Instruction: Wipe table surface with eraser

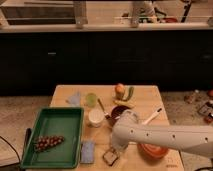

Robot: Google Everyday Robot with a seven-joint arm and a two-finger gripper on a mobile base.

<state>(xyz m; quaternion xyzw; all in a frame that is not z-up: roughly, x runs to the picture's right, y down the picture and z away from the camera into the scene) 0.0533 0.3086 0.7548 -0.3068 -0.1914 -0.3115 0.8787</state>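
Observation:
The light tan table surface [145, 100] fills the middle of the camera view. The eraser [110, 157], a small dark block with a pale face, lies near the table's front edge, just right of a blue-grey pad [88, 151]. My gripper [116, 149] is at the end of the white arm [165, 137] that reaches in from the right. It is at the eraser's back edge, and the arm's wrist hides most of it.
A green tray [55, 122] holding grapes [47, 143] sits at the left. A white cup [95, 117], green cup [91, 99], dark bowl [116, 111], apple [119, 89], pen [152, 116] and orange bowl [152, 149] crowd the middle and right.

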